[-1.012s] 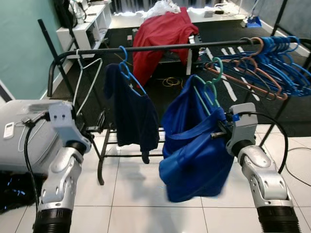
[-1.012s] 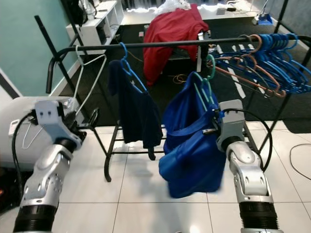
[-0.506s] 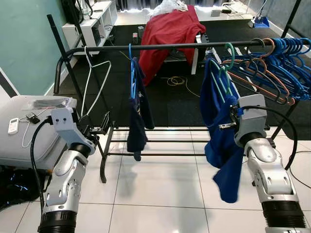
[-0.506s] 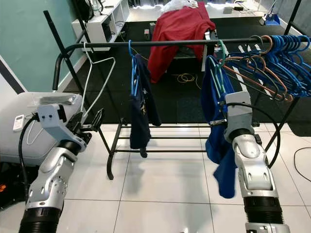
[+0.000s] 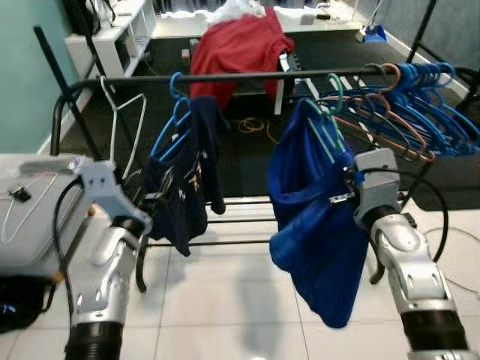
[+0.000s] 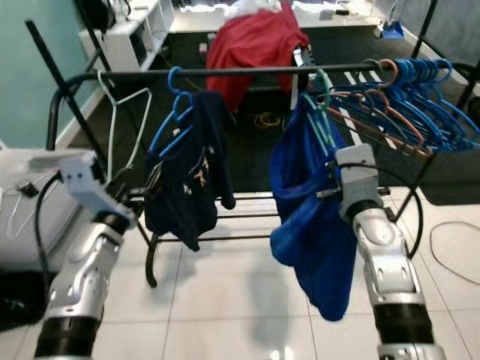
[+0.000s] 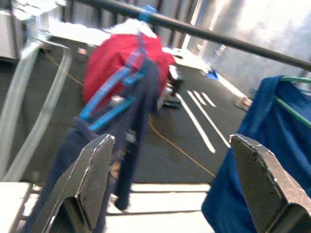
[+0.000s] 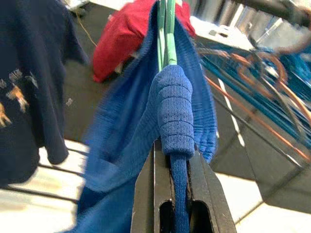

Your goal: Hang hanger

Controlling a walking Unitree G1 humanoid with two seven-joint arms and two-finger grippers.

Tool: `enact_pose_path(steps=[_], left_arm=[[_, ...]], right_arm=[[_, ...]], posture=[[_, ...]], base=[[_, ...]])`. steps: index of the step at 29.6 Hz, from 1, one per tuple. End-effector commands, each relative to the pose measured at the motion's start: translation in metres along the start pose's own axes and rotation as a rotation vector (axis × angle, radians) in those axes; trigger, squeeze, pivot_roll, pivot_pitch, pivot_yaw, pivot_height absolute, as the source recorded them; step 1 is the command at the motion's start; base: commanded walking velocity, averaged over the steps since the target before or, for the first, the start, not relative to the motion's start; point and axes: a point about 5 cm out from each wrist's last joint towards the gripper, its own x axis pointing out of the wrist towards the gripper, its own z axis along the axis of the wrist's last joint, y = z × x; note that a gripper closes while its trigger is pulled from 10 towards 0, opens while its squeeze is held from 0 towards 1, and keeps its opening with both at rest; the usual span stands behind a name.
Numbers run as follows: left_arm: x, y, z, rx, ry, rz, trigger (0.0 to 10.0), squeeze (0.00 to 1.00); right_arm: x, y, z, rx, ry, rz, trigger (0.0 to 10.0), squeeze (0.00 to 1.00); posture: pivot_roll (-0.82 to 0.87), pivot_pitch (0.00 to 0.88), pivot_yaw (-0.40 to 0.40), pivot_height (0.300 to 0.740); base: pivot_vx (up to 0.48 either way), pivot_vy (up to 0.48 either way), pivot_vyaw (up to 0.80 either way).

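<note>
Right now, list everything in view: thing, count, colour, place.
Clothes rack: one, black, across the middle.
Blue garment: one, on a green hanger, right of centre.
Navy shirt: one, on a blue hanger, left of centre.
White hanger: one, bare, at the rail's left end.
Bare hangers: many, blue and brown, at the rail's right end.
Red cloth: one, draped behind the rack.
White shelf unit: one, far left.
Left hand: open, near the navy shirt.
Right hand: shut on the blue garment.
</note>
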Motion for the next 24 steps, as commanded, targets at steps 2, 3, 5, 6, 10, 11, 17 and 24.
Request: enact_pose_path(steps=[2, 3, 5, 6, 10, 11, 17, 24], left_arm=[[-0.0039, 0.0094, 0.0004, 0.02, -0.001, 0.029, 10.0, 0.0], [-0.0039, 0.0094, 0.0004, 0.02, -0.001, 0.029, 10.0, 0.0], [-0.0038, 0.0095, 0.0007, 0.021, -0.004, 0.027, 10.0, 0.0], [-0.0038, 0.0095, 0.0007, 0.021, -0.004, 0.027, 10.0, 0.0], [-0.0037, 0.0099, 0.0018, 0.025, -0.009, 0.022, 10.0, 0.0], [-0.0037, 0.0099, 0.0018, 0.025, -0.009, 0.022, 10.0, 0.0], [-0.0038, 0.0095, 0.0023, 0.027, -0.01, 0.017, 10.0, 0.0], [-0.0041, 0.008, 0.002, 0.03, -0.01, 0.01, 10.0, 0.0]], right_arm=[[0.0013, 0.0069, 0.0077, -0.011, -0.051, 0.022, 10.0, 0.0], [0.0013, 0.0069, 0.0077, -0.011, -0.051, 0.022, 10.0, 0.0], [0.0016, 0.0075, 0.0073, -0.013, -0.049, 0.027, 10.0, 0.0], [0.0016, 0.0075, 0.0073, -0.013, -0.049, 0.027, 10.0, 0.0], [0.0041, 0.0127, 0.0057, -0.017, -0.032, 0.058, 10.0, 0.0], [0.0041, 0.0127, 0.0057, -0.017, -0.032, 0.058, 10.0, 0.0], [0.005, 0.016, 0.0039, -0.017, -0.02, 0.07, 10.0, 0.0], [0.0054, 0.0159, 0.0026, -0.017, -0.014, 0.068, 10.0, 0.0]], posture=[[-0.18, 0.087, 0.024, 0.74], [-0.18, 0.087, 0.024, 0.74], [-0.18, 0.088, 0.025, 0.74], [-0.18, 0.088, 0.025, 0.74], [-0.17, 0.089, 0.024, 0.74], [-0.17, 0.089, 0.024, 0.74], [-0.17, 0.09, 0.022, 0.74], [-0.17, 0.091, 0.024, 0.74]], base=[[0.366, 0.0, 0.0], [0.368, 0.0, 0.0], [0.371, 0.0, 0.0], [0.371, 0.0, 0.0], [0.374, 0.0, 0.0], [0.371, 0.0, 0.0], [0.371, 0.0, 0.0], [0.354, 0.0, 0.0]])
